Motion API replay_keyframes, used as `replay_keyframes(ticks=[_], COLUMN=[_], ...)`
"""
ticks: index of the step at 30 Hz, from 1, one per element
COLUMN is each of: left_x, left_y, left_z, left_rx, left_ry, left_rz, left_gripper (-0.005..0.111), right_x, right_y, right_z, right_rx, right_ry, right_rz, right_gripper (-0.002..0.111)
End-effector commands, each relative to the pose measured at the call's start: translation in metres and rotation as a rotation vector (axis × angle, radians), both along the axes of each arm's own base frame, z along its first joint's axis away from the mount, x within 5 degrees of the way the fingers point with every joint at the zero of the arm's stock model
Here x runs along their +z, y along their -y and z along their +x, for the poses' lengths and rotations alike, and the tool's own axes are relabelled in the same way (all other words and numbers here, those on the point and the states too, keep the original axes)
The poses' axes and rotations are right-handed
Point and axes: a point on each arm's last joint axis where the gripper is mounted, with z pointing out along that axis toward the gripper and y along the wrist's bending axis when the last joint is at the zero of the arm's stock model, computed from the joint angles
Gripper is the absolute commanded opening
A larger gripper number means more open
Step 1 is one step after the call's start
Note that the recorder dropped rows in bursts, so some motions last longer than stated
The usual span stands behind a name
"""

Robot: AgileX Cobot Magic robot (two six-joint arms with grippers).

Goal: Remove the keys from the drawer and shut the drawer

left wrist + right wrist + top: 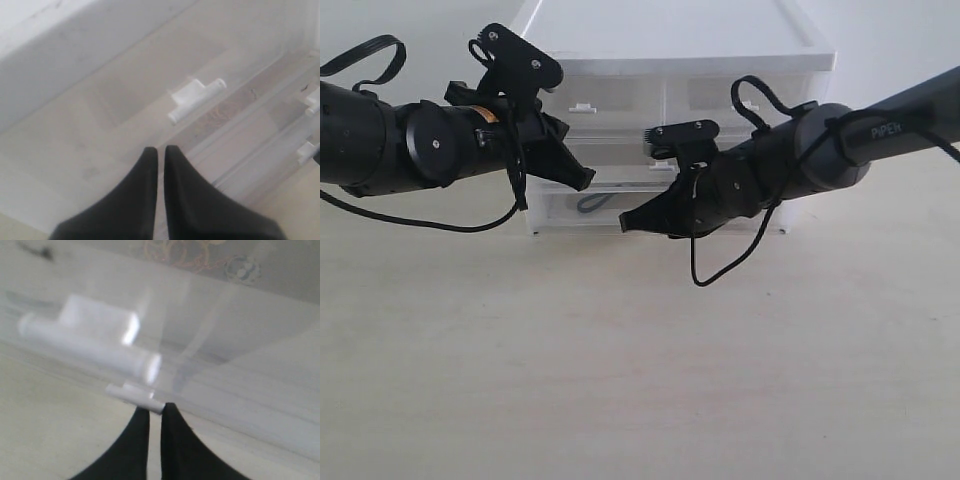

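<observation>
Right end effector (155,409) pinched together at white tab (136,395) — keys (175,255) behind drawer (240,335) front; left end effector (161,150) likewise together.

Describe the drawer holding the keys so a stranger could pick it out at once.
Find the white drawer unit on the pale table. Go to its lowest tier: the full-width drawer just above the tabletop. Unlike the wide drawer above and the two half-width ones on top, it shows the dark strap loop of the keys through its cloudy front.
</observation>
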Motion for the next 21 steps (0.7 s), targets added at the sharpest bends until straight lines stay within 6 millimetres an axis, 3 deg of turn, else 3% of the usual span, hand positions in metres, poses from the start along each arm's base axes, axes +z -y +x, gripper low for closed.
replay_keyframes(ticks=[1, 14, 21], left_x=[0.028, 0.028, 0.028], left_y=[-0.028, -0.028, -0.028], left_z=[0.023, 0.023, 0.023], left_rx=[0.208, 0.208, 0.208], left_ry=[0.328, 0.328, 0.328], left_rz=[-0.097, -0.097, -0.097], left_gripper=[0.004, 0.004, 0.004], right_x=[0.011, 0.050, 0.050], right_y=[-0.009, 0.013, 0.023], right_z=[0.002, -0.013, -0.026], right_rx=[0.030, 0.062, 0.059], right_ry=[0.046, -0.060, -0.129], right_rz=[0.015, -0.156, -0.205], right_gripper=[0.000, 0.000, 0.000])
